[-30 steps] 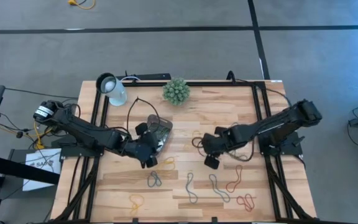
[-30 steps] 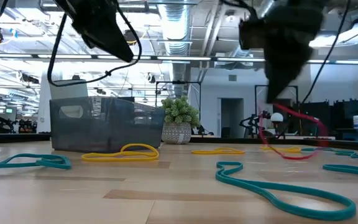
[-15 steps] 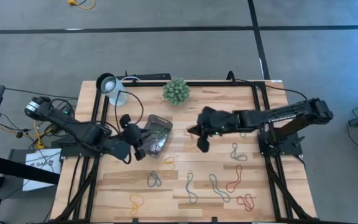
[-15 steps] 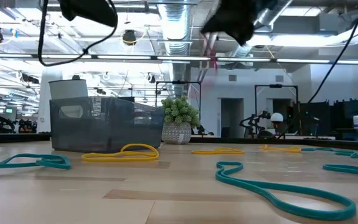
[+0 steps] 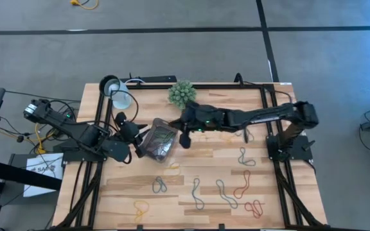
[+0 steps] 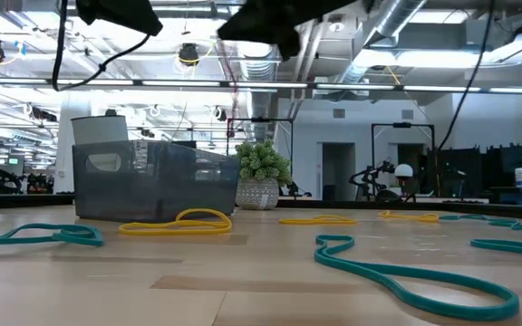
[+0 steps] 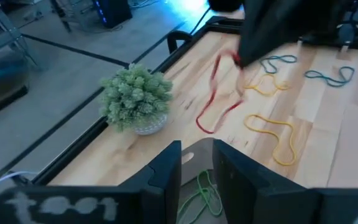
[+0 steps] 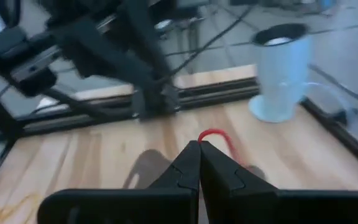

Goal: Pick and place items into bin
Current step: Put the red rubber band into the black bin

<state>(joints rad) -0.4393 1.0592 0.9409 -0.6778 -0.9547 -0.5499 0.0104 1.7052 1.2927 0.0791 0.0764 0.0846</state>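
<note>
The bin (image 5: 159, 141) is a dark translucent tray resting flat on the table left of centre, also in the low view (image 6: 152, 181), with a green loop (image 7: 204, 193) inside. My right gripper (image 5: 185, 136) hovers beside the bin's right edge, high above the table (image 6: 270, 23), and is shut on a red loop (image 7: 219, 93). My left gripper (image 5: 135, 136) is open and raised by the bin's left side (image 7: 197, 158), touching nothing. Several loops lie flat on the wood: yellow (image 5: 172, 167), teal (image 5: 159, 186), grey-teal (image 5: 225, 192), red (image 5: 254, 206). My right gripper pinches the red loop's upper end (image 8: 213, 135) between its two shut fingers, reaching in from the table's right and slanting down. The loop (image 6: 231, 86) hangs slack below the fingers, lifted clear of the table, a single strand pair showing.
A spiky green plant ball (image 5: 182, 94) stands at the far edge behind the bin. The white lamp head (image 5: 115, 90) sits at the far left corner. Black rails (image 5: 272, 128) run along both table sides. A yellow loop (image 6: 179, 222) lies just near of the bin.
My right gripper has raised the red loop off the table and carried it left and toward the far edge, from mid-table to the bin's right side; the loop now hangs clear. My left gripper has drawn back from the bin's near side toward the left and far edge, rising.
</note>
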